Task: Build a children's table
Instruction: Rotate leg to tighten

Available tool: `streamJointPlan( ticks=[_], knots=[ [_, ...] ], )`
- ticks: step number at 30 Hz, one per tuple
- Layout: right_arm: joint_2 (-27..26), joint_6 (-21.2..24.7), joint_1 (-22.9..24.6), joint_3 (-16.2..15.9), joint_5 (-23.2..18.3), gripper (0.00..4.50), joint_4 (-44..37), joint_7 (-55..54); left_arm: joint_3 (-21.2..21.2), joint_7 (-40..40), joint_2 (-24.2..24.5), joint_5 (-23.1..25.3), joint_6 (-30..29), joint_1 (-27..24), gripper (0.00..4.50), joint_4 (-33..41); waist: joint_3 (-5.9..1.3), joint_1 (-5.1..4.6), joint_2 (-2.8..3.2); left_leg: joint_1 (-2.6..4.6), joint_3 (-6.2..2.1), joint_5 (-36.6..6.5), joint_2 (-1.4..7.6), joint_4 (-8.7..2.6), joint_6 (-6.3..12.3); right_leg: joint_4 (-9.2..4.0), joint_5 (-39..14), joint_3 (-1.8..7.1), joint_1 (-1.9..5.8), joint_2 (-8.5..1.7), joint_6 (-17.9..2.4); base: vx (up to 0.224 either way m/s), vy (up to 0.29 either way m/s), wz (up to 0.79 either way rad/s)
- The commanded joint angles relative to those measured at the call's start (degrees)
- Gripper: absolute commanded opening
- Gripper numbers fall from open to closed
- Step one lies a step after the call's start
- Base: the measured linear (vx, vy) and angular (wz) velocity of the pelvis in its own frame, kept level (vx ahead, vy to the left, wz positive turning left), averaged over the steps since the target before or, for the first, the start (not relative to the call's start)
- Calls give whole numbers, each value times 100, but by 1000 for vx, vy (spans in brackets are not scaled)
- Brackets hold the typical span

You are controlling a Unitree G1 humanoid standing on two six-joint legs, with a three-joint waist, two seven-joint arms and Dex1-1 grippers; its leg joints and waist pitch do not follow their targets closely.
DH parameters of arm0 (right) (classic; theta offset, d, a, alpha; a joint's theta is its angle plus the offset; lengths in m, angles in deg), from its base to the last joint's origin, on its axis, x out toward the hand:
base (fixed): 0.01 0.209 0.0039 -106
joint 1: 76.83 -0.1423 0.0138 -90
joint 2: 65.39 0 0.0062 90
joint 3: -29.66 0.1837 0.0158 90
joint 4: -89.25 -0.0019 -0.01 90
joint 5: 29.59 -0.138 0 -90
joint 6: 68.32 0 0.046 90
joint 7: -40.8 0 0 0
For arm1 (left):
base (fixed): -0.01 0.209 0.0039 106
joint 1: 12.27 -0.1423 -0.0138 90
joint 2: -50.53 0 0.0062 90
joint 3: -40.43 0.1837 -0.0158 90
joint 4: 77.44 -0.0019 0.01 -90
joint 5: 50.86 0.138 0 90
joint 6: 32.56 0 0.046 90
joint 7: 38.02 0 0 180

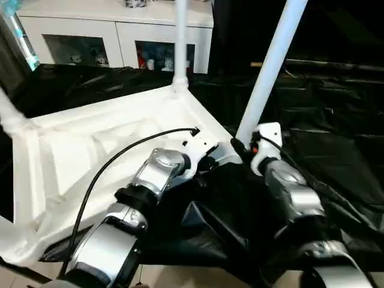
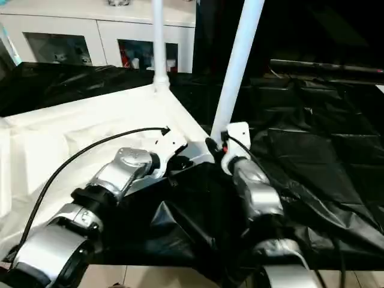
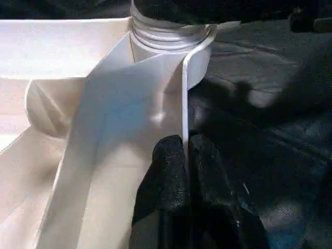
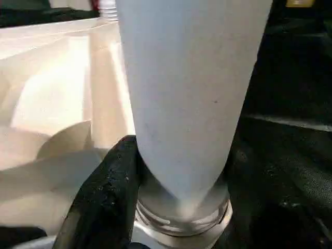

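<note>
The white tabletop (image 1: 90, 150) lies upside down on the black sheeting, ribbed side up. One white leg (image 1: 180, 42) stands upright in the far corner socket, and another leg (image 1: 9, 111) rises at the left corner. A third leg (image 1: 270, 66) leans slightly over the near right corner socket (image 4: 181, 218), its threaded end at the socket's mouth. My right gripper (image 4: 176, 171) is shut on this leg just above its base, one black finger (image 4: 109, 192) pressed to its side. My left gripper (image 3: 185, 142) is shut on the tabletop's thin rim (image 3: 184, 93) close to that same corner.
Black sheeting (image 1: 336, 150) covers the big table to the right and in front, crumpled between my forearms. A white cabinet (image 1: 114, 36) with glass doors stands behind. A black cable (image 1: 114, 159) arcs over my left forearm.
</note>
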Motion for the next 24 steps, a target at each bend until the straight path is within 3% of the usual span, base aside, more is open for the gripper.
streamJointPlan(
  ticks=[1,3,8,11,13,18,21,24],
  knots=[
    [-394,263,-61,-281,-156,279,205,233,245,229,-544,-151,248,-18,0,-64,-298,-10,-57,41,42,-1541,19,-363,121,-490,-1128,123,214,-169,-1011,0,0,0],
    [-265,246,-52,-346,-105,308,154,384,286,449,-437,-143,291,-66,0,7,-297,-5,-64,39,41,-1568,23,-368,124,-498,-1200,121,218,-170,-985,0,0,0],
    [299,183,90,-605,141,308,-8,990,282,758,-172,-176,373,-138,0,107,-302,15,-83,25,46,-1382,23,-353,183,-481,-966,120,237,-175,-1021,0,0,0],
    [797,185,303,-712,130,308,-358,1753,318,1186,53,-235,459,-234,0,245,-307,61,-94,22,55,-1234,25,-328,292,-465,-704,119,279,-170,-1059,0,0,0],
    [1018,195,400,-743,81,308,-555,2104,350,1445,166,-276,508,-299,0,342,-308,65,-91,9,65,-1162,26,-317,403,-446,-562,123,268,-174,-1141,0,0,0],
    [1636,67,605,-892,76,308,-931,2929,509,2629,556,-579,681,-598,0,881,-287,75,-69,15,57,-1372,49,-338,364,-459,-859,122,258,-172,-1187,0,0,0],
    [1929,175,750,-866,-229,308,-1325,3540,586,3143,803,-679,521,-717,0,1210,-293,78,-66,31,52,-1438,66,-343,344,-458,-913,121,252,-180,-1218,0,0,0],
    [2162,336,929,-892,-495,308,-1767,4138,594,3428,999,-701,471,-760,0,1324,-299,114,-66,35,63,-1291,70,-323,441,-433,-646,128,250,-168,-1274,0,0,0]
  ],
)
